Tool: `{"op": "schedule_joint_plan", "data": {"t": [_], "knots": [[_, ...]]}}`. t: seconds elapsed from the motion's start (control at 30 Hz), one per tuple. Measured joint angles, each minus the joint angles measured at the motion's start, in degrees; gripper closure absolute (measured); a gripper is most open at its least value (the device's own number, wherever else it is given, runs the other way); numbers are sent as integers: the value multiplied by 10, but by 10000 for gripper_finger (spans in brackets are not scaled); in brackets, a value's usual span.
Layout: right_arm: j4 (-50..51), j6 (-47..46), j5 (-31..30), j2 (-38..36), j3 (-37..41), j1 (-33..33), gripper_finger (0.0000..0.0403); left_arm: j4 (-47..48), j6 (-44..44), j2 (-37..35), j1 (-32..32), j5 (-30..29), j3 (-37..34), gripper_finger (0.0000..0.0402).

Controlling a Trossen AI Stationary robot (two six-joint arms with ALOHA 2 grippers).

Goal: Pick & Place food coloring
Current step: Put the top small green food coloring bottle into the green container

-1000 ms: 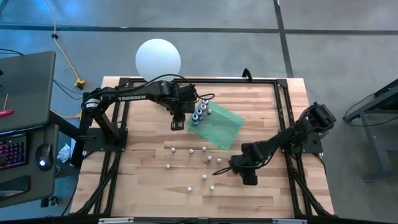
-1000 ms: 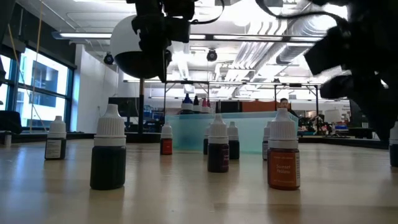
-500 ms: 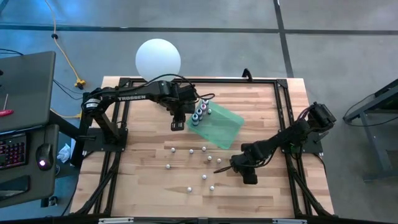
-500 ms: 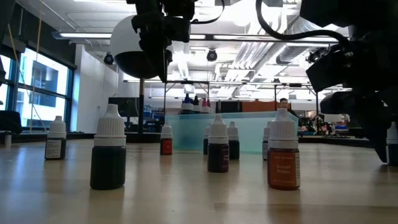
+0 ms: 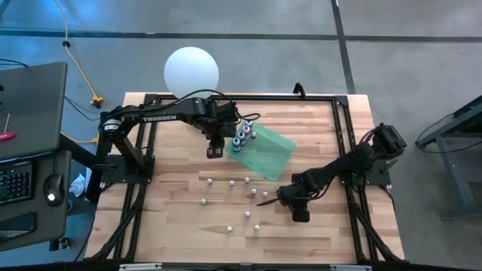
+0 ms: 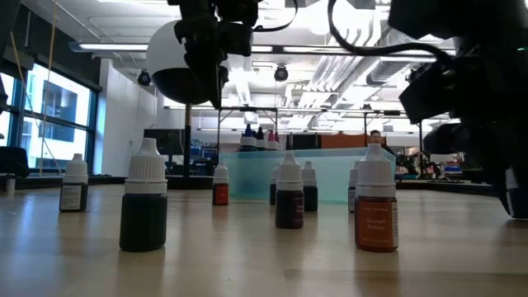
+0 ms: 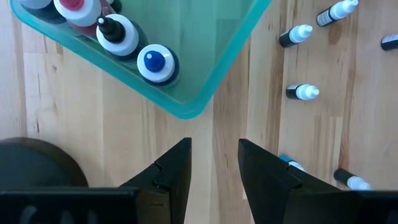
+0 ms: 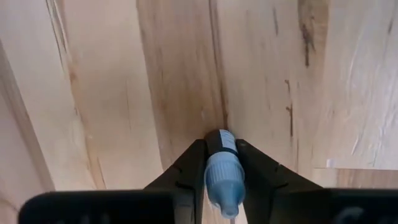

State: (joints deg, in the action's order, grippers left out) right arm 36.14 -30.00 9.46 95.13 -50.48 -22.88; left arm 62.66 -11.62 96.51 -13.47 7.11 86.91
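Already your right gripper (image 8: 222, 163) pinches a food coloring bottle (image 8: 222, 163) by its body, ready for lifting toward the green tray (image 5: 271, 154); your left gripper (image 7: 214, 163) hovers open near the tray's corner.

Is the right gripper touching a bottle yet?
Touching. The right wrist view shows the right gripper with its jaws closed against both sides of a small bottle, no gap showing.

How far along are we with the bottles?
Done: five bottles stand in the tray. In hand: the right gripper is shut on a blue-capped bottle on the table. Left: about eight loose bottles remain. The left gripper hangs open beside the tray.
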Motion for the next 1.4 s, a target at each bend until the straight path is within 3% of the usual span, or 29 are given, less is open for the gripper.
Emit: {"op": "schedule_joint_plan", "data": {"t": [0.13,0.23,0.47,0.6,0.8,1.03,1.4], "knots": [[17,0,15,-2,-9,27,340,19,0,0,0,0,0,273],[86,10,4,-13,-50,51,335,59,0,0,0,4,0,273],[227,124,-153,-46,-195,105,338,112,-1,0,25,81,0,273],[215,186,-159,-46,-231,168,334,128,-1,0,75,86,-1,273],[133,297,-135,-35,-212,272,336,121,-1,-5,175,90,-44,273],[45,380,-91,41,-212,345,332,85,30,-6,247,70,-87,273],[136,419,-137,206,-356,381,332,74,48,-6,251,13,-89,273]]}}
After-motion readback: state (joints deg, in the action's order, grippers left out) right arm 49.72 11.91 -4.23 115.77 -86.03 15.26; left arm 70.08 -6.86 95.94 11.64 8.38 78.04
